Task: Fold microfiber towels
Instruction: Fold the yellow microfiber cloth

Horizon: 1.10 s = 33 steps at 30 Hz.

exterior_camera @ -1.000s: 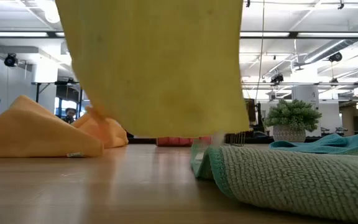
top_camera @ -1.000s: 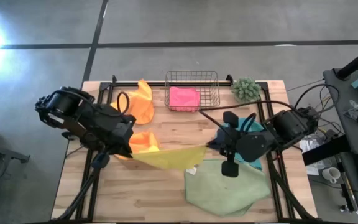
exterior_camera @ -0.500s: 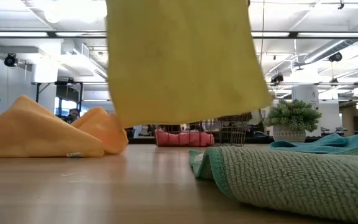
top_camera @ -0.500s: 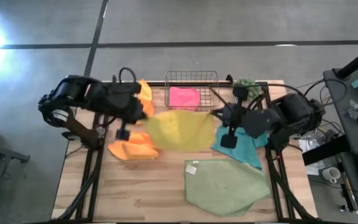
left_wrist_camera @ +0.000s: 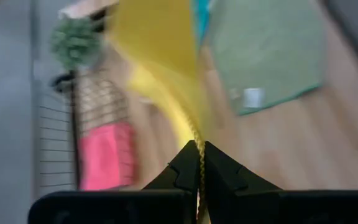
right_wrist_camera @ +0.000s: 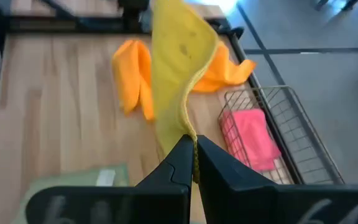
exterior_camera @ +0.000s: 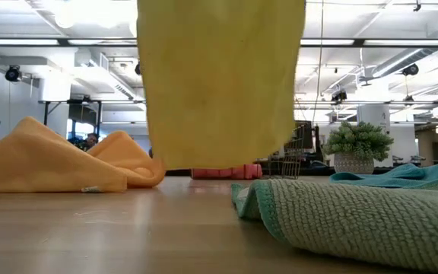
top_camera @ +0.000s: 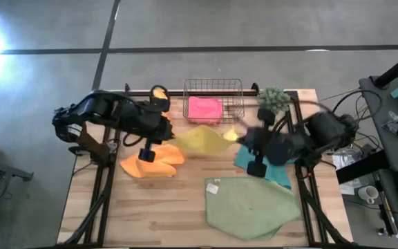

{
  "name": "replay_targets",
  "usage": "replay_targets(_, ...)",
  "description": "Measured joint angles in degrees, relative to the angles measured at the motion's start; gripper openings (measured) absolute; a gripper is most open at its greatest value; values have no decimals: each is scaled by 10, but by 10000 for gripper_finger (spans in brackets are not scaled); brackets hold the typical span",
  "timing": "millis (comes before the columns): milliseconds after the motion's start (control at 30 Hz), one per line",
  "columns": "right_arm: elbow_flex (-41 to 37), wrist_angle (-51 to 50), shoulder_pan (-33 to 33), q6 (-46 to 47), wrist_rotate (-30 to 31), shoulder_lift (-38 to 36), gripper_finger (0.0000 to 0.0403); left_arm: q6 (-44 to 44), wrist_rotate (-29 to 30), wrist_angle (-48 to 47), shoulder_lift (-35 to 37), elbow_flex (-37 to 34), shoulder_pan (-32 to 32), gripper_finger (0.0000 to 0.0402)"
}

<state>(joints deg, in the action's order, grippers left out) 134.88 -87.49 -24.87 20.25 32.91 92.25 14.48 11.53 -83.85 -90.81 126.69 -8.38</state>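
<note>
Both my grippers hold a yellow towel [top_camera: 202,138] up in the air; it hangs as a sheet [exterior_camera: 219,84] with its lower edge clear of the table. My left gripper [left_wrist_camera: 199,163] is shut on its left upper end, my right gripper [right_wrist_camera: 191,157] on its right upper end. Orange towels [top_camera: 152,163] [exterior_camera: 44,164] lie crumpled at the table's left. A pink towel [top_camera: 204,109] lies in the wire basket [top_camera: 235,104]. A teal towel [top_camera: 271,169] lies under my right arm. The light green towel [top_camera: 251,207], with a white tag [top_camera: 213,187], lies spread near the front. My left gripper pinches the yellow towel's hemmed edge [left_wrist_camera: 197,138] between its two fingers, slanting down from the table's left. The cloth runs away from the fingers, lifted clear. My right gripper pinches the towel's hemmed edge [right_wrist_camera: 189,127] between its two fingers, slanting down from the table's right. The towel hangs between the two holds with some slack.
A small fuzzy green plant [top_camera: 273,98] stands at the far right corner beside the basket. Bare wood [top_camera: 150,207] shows at the front left. The light green towel's thick edge [exterior_camera: 341,213] lies close to the low camera.
Both grippers have carried the yellow towel from over the table's near middle toward the far edge. My left gripper has also gone toward the right and rolled. The two holds stand closer together, and the towel hangs narrower, still clear of the table.
</note>
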Motion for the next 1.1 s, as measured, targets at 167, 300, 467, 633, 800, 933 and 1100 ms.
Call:
replay_targets(167, 0, -16, -7, -2, 67, 4, 8, 136, 216, 56, -16, 11, 2, 0)
replay_targets(300, 1, -15, -7, -3, 123, -11, 8, 257, 322, 142, -11, 26, 3, 0)
replay_targets(467, 1, -9, -7, -5, 179, -26, 8, 349, 327, 255, -6, 53, 5, 0)
replay_targets(633, 1, -4, -8, -14, 225, -38, 8, 417, 327, 337, -5, 65, 5, 0)
replay_targets(800, 1, -3, -7, -19, 215, -42, 8, 392, 327, 313, -5, 61, 5, 0)
replay_targets(933, 1, -6, -7, -9, 188, -48, 8, 300, 327, 221, -5, 61, 2, 0)
replay_targets(1100, 1, -18, -7, 30, 116, -49, 8, 98, 261, 22, -5, 60, -11, 0)
